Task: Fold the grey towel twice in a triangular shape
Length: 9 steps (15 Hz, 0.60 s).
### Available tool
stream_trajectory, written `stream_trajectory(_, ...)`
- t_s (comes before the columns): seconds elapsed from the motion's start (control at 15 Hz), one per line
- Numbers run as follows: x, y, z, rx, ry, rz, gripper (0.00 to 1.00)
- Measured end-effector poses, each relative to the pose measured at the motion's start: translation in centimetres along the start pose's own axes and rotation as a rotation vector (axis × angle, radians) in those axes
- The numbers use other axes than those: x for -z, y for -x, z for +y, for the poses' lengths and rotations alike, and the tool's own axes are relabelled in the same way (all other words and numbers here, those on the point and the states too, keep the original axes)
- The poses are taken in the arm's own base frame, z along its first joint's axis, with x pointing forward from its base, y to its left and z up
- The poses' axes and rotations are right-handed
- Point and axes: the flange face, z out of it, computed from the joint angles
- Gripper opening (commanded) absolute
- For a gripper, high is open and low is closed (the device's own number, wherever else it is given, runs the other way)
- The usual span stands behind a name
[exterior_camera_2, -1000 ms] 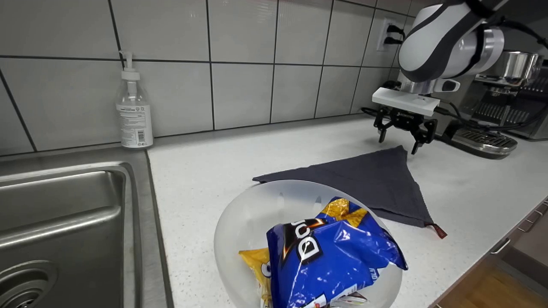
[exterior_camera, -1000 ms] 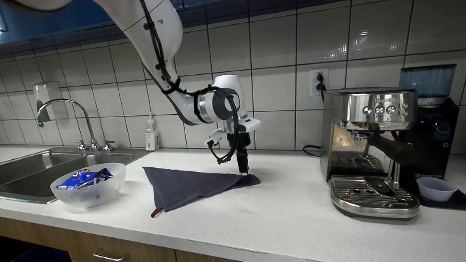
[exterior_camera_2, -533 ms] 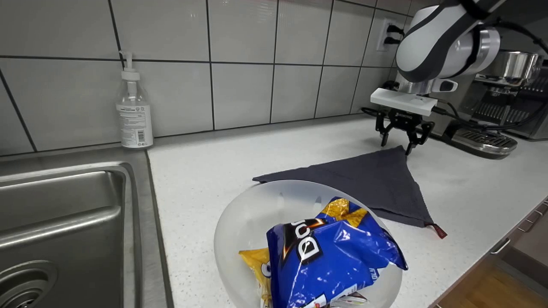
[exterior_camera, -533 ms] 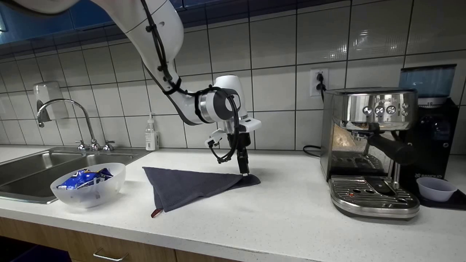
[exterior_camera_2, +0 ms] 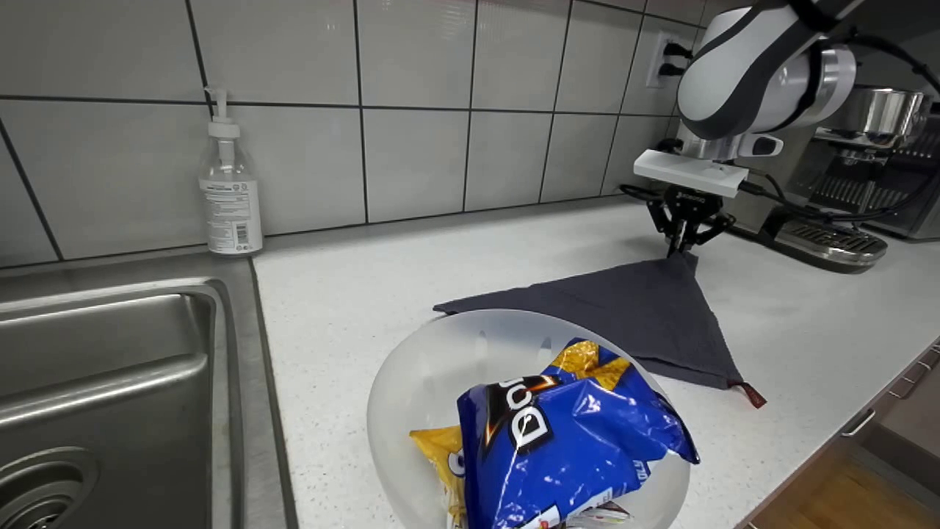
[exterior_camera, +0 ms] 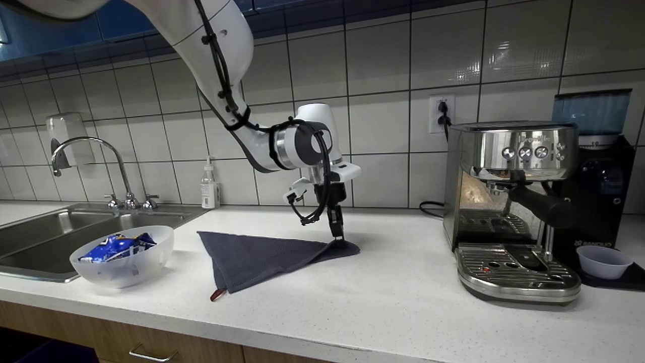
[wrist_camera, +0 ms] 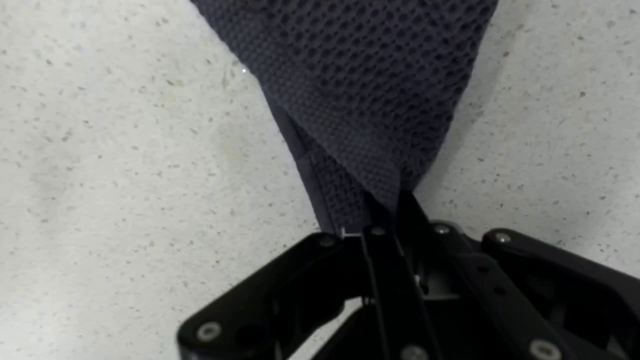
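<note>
- In an exterior view, the dark grey towel (exterior_camera: pixel 262 257) lies as a triangle on the counter (exterior_camera: pixel 393 302), red tag (exterior_camera: pixel 217 295) protruding.
- In an exterior view, the gripper (exterior_camera_2: pixel 675 251) pinches one corner.
- In the wrist view, honeycomb weave bunches between clenched fingers (wrist_camera: pixel 387 270).

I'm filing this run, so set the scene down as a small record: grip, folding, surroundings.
Grip: black two-fingered pincer, shut on one corner of the dark-grey textured cloth towel
Layers caught: cannot tell
Shape: rough triangle on the speckled white countertop
Folding: one fold apparently made, second not yet
Corner mark: small red tab at another corner
Container: frosted translucent rounded bowl, holding a shiny blue snack bag and a yellow packet
Appliance: boxy silver espresso machine
</note>
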Motion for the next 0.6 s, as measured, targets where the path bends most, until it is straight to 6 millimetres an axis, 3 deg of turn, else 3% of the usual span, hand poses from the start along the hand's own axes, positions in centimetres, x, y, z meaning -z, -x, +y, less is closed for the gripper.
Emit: stream_trajectory(0.6,1.4,1.0,-0.8,0.019,-0.021,0.004,0.01)
